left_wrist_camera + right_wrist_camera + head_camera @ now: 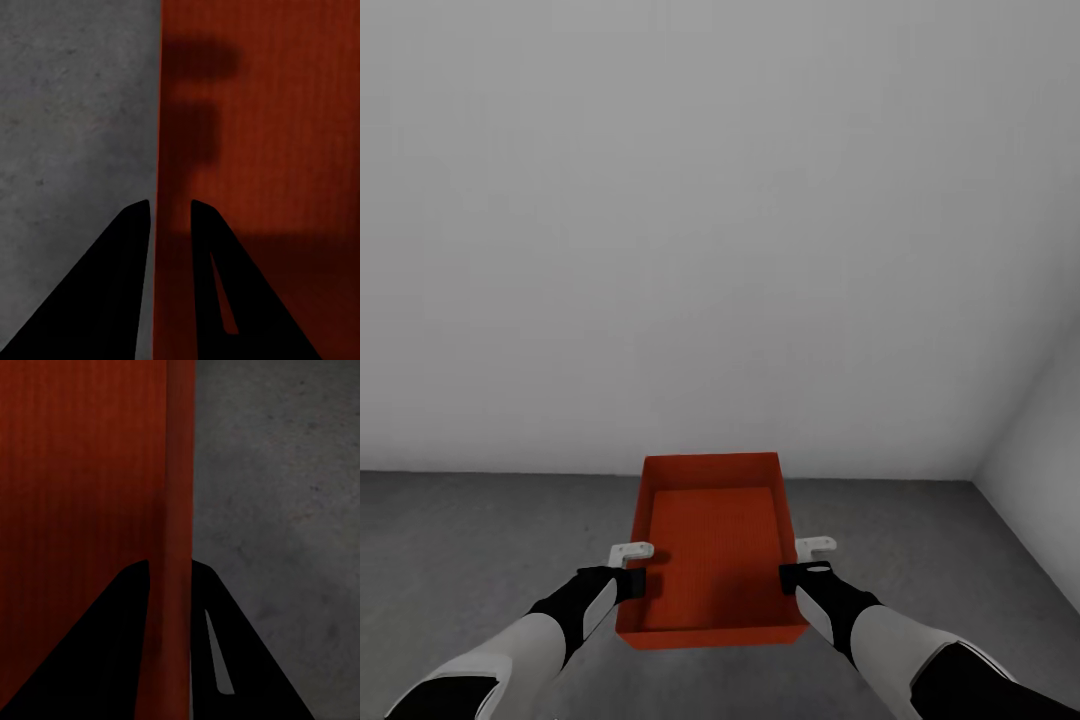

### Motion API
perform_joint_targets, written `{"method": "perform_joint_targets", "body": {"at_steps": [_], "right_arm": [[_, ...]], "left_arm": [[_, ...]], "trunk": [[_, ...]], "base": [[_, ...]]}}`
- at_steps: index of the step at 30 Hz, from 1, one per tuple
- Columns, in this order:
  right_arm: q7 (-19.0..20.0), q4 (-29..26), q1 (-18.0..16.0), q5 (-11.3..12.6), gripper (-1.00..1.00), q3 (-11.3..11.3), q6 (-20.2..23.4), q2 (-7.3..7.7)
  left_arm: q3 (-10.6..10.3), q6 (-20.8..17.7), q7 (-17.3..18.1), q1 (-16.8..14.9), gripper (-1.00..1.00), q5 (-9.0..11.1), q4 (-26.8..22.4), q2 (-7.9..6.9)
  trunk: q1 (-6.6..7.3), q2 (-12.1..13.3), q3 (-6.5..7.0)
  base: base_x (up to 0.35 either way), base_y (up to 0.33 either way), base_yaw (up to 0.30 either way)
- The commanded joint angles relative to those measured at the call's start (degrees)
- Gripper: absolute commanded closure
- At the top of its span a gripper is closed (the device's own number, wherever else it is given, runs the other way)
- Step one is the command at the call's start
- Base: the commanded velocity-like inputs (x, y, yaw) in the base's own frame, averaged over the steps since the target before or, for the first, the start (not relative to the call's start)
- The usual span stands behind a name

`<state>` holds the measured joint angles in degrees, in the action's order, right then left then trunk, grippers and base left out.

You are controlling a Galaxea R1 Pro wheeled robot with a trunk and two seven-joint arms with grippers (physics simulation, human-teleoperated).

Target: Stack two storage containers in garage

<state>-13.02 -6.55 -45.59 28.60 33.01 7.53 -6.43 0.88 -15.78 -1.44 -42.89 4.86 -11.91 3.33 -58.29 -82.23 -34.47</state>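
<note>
While both arms reach forward, one orange-red storage container (712, 545) hangs between them above the dark grey concrete floor (480, 540), near the foot of a plain grey-white wall (720, 220) and not far from the room's right-hand corner. The left gripper (628, 568) straddles the bin's left wall, one finger inside and one outside, nearly closed onto that thin edge; its wrist view shows the wall's edge running between the dark fingers (124, 285). The right gripper (807, 563) pinches the right wall the same way, the red rim sitting squarely between its fingers (112, 645).

To my eye this is the carrying step ending in the garage: the bin looks ready to be set down. Next comes a level, even descent with both arms together, then letting go of both walls at once so the bin doesn't tip.

How high the bin sits off the concrete is hard to judge, since its underside is hidden. Both arms are cut off by the lower edge of the head view.
</note>
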Motion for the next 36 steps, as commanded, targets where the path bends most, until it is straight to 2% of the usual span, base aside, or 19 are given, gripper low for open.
{"method": "perform_joint_targets", "body": {"at_steps": [1, 36], "right_arm": [[-0.34, -0.04, -0.03, 1.59, 1.00, 1.19, 0.42, -0.58], [-0.34, -0.04, -0.03, 1.63, 1.00, 1.20, 0.38, -0.55]], "left_arm": [[-1.06, -0.35, -0.58, 0.00, 1.00, -1.43, -0.31, 0.03], [-1.06, -0.40, -0.58, 0.00, 1.00, -1.43, -0.22, 0.10]], "trunk": [[-0.22, -0.45, -0.32], [-7.91, -14.49, -9.83]], "base": [[0.000, 0.000, 0.002], [0.000, 0.000, 0.000]]}}
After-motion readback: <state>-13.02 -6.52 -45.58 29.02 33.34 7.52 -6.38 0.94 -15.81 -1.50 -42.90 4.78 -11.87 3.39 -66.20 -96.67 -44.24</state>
